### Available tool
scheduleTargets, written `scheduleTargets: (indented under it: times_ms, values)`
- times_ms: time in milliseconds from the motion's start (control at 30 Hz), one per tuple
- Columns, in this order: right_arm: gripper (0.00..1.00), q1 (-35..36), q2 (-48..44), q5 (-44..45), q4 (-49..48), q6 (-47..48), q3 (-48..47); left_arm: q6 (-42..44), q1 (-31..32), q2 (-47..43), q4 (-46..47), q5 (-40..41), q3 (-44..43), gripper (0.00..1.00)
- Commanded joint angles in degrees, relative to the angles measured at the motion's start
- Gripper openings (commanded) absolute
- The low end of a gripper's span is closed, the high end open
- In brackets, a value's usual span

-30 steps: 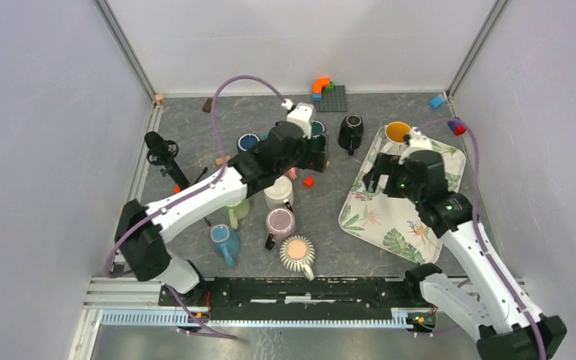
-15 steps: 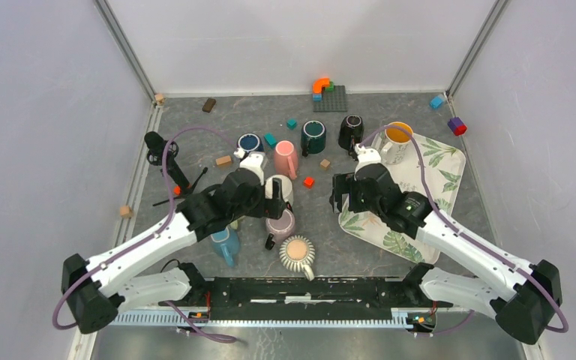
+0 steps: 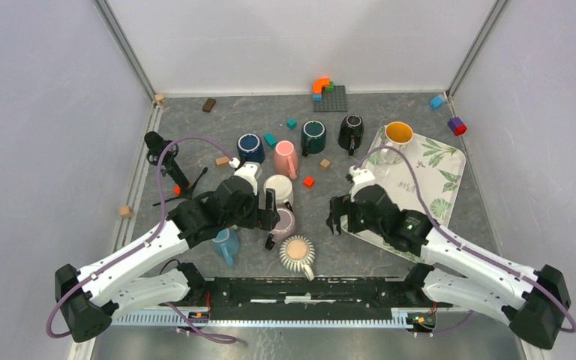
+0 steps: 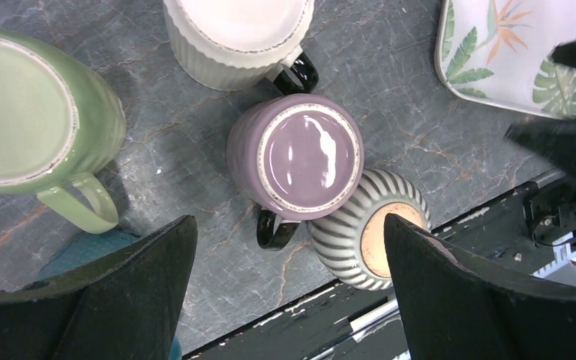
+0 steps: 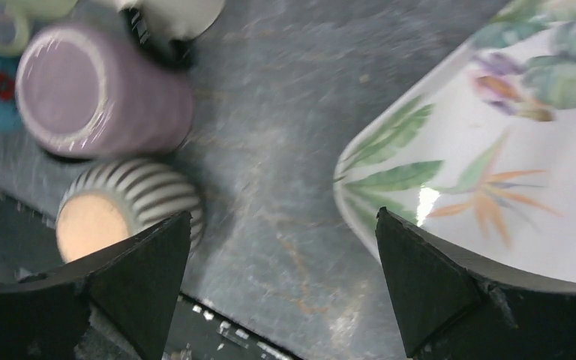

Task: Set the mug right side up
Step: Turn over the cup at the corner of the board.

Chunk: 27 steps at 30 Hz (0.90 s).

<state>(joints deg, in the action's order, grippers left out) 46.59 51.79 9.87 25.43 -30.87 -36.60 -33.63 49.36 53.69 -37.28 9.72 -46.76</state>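
Left wrist: glossy purple ceramic mug (image 4: 295, 156) base-up near bench (image 4: 420, 112) front edge; left tool (image 4: 287, 223), right tool (image 5: 282, 217) wide open, empty. Flip not started.

Both arms stretched low over bench (image 3: 322, 196) near half; L claw (image 4: 289, 221) & R claw (image 5: 283, 216) point down, jaws wide, empty.

Left gripper (image 4: 289, 225), right gripper (image 5: 283, 217) drawn nearward (left over purple mug (image 4: 295, 157)).
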Motion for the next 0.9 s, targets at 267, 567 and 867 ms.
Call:
scheduleTargets:
  times_ms: [267, 567, 867]
  values:
    - [0.93, 36.39, 12.15, 21.48, 9.55, -18.57, -6.02, -2.83, -1.53, -1.81, 1.03, -2.62, -1.66, 1.00]
    - [0.81, 43.21, 24.04, 22.84, 9.06, -20.01, -12.14, -2.67, -2.17, -5.16, 0.58, -1.94, -1.66, 1.00]
    - [0.64, 43.13, 27.52, 22.18, 7.62, -18.91, -12.31, -3.37, -2.35, -7.00, 0.54, -1.08, -1.49, 1.00]
